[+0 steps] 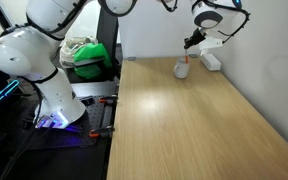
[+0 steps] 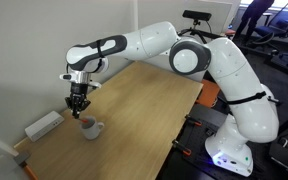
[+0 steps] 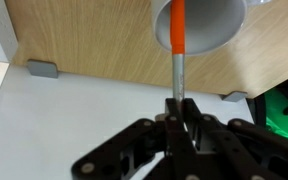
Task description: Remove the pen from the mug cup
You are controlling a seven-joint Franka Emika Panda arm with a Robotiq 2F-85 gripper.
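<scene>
Grasp made: hand (image 3: 180, 108) pinches pen (image 3: 178, 65) by its grey end. Orange tip sits in mug (image 3: 214, 20) at twelve o'clock; lift-out not yet done.

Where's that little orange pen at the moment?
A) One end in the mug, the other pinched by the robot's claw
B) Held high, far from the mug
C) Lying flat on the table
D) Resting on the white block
A: in the wrist view the gripper is shut on the grey end of the pen, whose orange end sits inside the mug.

Matt wood-grain table (image 1: 184, 120); smooth mug cup (image 3: 214, 20); glossy pen (image 3: 178, 35).
</scene>
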